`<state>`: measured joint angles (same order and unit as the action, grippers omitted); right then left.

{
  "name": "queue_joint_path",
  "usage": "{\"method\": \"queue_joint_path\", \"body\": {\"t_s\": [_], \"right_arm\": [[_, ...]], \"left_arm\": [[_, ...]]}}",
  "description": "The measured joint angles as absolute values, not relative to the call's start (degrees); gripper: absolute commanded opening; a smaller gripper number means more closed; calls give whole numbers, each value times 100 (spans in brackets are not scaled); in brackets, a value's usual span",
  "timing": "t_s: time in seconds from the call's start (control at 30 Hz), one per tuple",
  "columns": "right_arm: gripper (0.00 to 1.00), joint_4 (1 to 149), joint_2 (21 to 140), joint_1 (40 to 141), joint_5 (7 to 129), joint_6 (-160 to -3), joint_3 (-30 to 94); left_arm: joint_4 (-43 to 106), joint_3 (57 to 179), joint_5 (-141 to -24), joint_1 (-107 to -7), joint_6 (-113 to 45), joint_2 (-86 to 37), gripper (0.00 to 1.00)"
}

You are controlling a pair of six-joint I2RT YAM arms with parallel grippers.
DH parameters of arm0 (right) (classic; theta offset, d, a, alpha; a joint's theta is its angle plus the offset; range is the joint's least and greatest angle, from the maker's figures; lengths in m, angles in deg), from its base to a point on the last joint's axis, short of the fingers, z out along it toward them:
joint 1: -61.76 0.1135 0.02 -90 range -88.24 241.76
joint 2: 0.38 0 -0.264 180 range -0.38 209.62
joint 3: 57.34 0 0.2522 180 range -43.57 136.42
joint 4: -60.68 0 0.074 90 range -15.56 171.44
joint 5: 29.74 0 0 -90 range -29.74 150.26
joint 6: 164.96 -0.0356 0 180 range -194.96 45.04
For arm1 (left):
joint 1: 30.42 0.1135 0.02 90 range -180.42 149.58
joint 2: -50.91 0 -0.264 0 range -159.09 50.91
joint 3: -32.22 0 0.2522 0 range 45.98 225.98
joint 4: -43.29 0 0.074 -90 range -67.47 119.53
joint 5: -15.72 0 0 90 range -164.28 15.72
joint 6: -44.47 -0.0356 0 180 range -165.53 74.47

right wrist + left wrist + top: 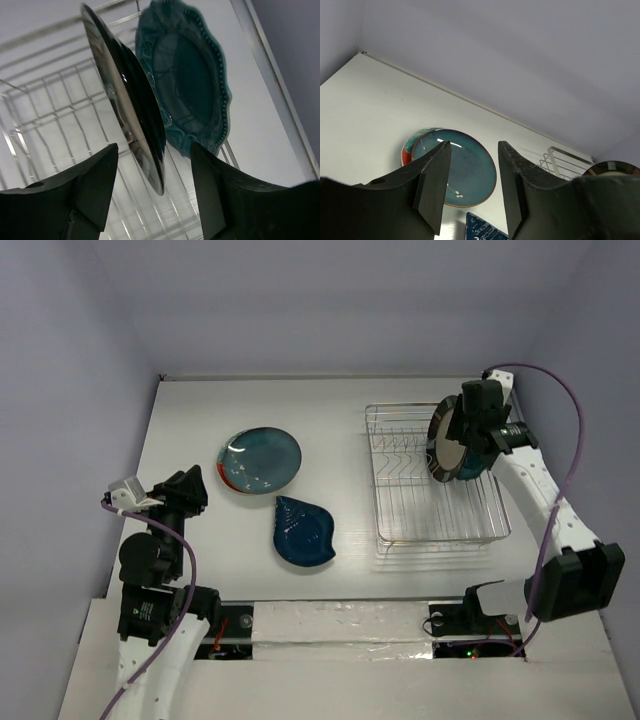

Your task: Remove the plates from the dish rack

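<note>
The silver wire dish rack point(430, 510) stands at the right. A dark-rimmed plate point(444, 440) stands upright in it. In the right wrist view this plate point(131, 112) is edge-on, with a teal scalloped plate point(197, 85) right behind it. My right gripper point(153, 145) is open, its fingers on either side of the dark plate's rim with gaps showing. A round teal plate point(265, 455) lies on a red-and-teal plate point(409, 149) on the table, a dark blue leaf-shaped plate point(303, 530) just in front. My left gripper point(474, 143) hovers open and empty, left of them.
The white table point(200, 410) is walled at the back and both sides by pale panels. The right arm point(545, 500) reaches in along the rack's right side. The rack's left rows of tines point(50, 110) hold nothing.
</note>
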<state>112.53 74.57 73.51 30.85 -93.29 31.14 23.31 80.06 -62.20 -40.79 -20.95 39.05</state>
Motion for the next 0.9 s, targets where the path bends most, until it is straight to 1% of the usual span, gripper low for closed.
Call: {"method": "queue_joint_path", "body": {"t_s": [0.03,0.07,0.13,0.17,0.23,0.27,0.37,0.47,0.63,0.9], "right_arm": [[61,11274,7632,7292,3140,-9264,3116],[52,11296,7781,7259,3186,-9207,3130],[46,11334,8131,7218,3256,-9073,3173],[36,11349,8275,7213,3273,-9045,3195],[28,11395,8483,7211,3267,-8934,3250],[20,11425,8537,7211,3232,-8899,3274],[3,11565,8548,7185,3162,-8772,3374],[0,11644,8513,7229,3129,-8564,3379],[0,11963,8236,7233,3083,-8566,3420],[0,12455,7713,7229,2899,-8510,4249]], "left_arm": [[2331,8006,-6220,-4079,-2095,3910,39],[2329,8006,-6220,-4079,-2095,3914,39],[2331,8006,-6220,-4079,-2098,3920,40],[2331,8006,-6220,-4079,-2095,3923,40],[2331,8006,-6220,-4079,-2095,3925,40],[2331,8006,-6220,-4079,-2098,3927,40],[2331,8006,-6220,-4079,-2095,3940,40],[2340,8006,-6220,-4055,-2095,3947,40],[2353,8006,-6220,-4024,-2095,3947,40],[2369,8006,-6220,-4005,-2093,3947,40]]}}
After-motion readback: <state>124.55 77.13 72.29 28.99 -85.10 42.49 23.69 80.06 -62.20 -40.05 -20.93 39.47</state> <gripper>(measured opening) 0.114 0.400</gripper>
